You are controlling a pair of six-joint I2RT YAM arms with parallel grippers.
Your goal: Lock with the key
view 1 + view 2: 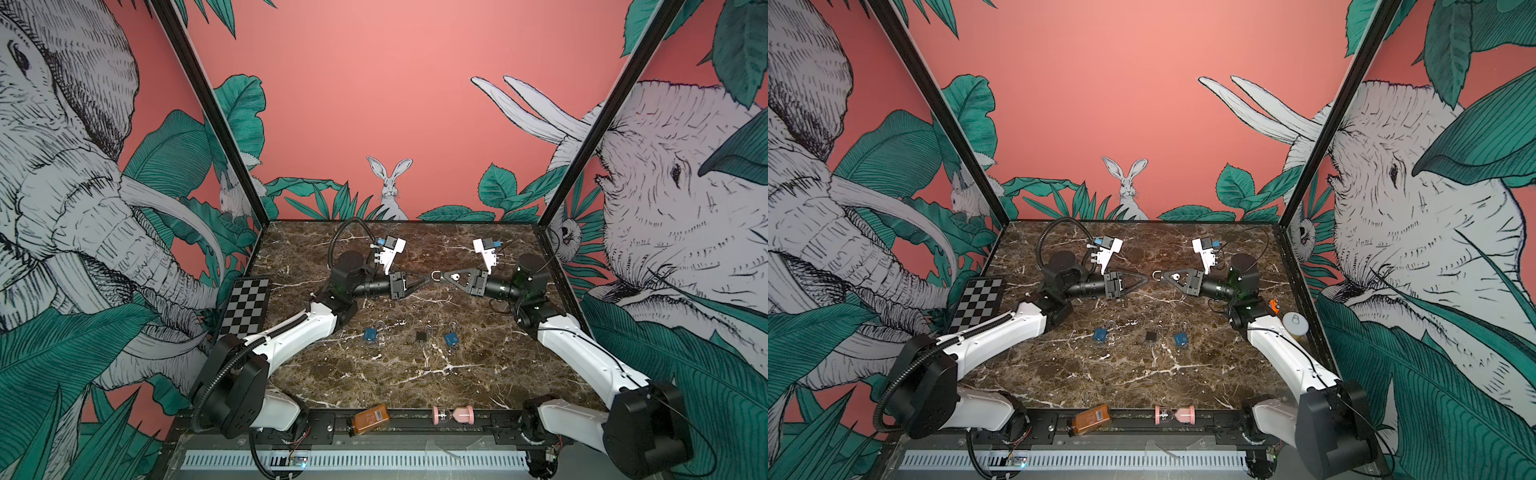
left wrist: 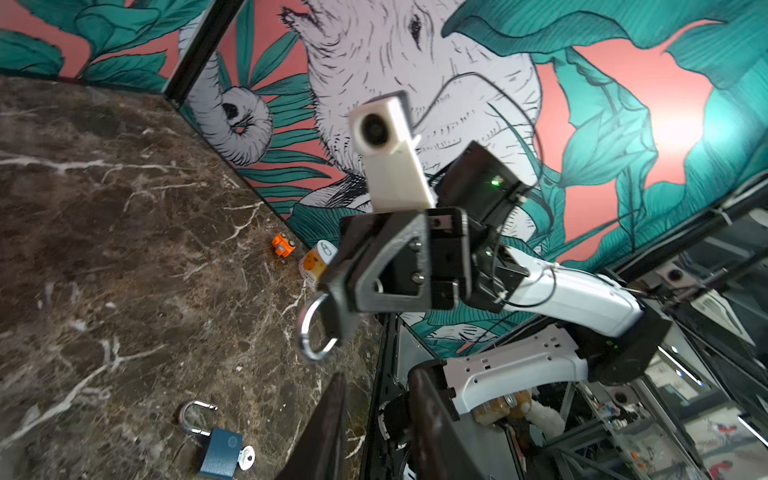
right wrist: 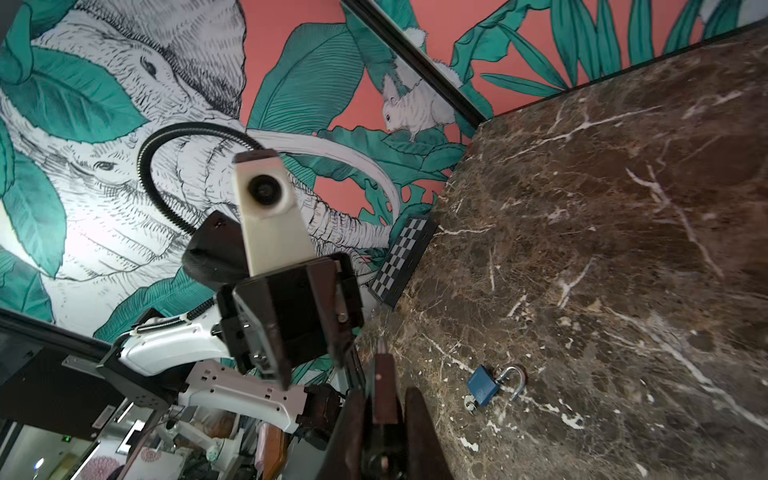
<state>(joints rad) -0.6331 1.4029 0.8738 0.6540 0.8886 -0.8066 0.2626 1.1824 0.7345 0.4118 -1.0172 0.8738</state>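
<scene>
The left fingers [image 2: 328,428] are a little apart and hold nothing, maybe ready to help. In the middle, up above the surface [image 1: 374,374], the lock [image 2: 302,332] pokes its silver loop out. The right fingers [image 2: 399,241] squeeze it tight, so the key [image 1: 456,275] can turn.

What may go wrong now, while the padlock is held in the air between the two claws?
The right claw alone grips the padlock above the table; a slip would likely drop it. The left claw stands open near the shackle; an off-centre push might twist the padlock in the grip.
</scene>
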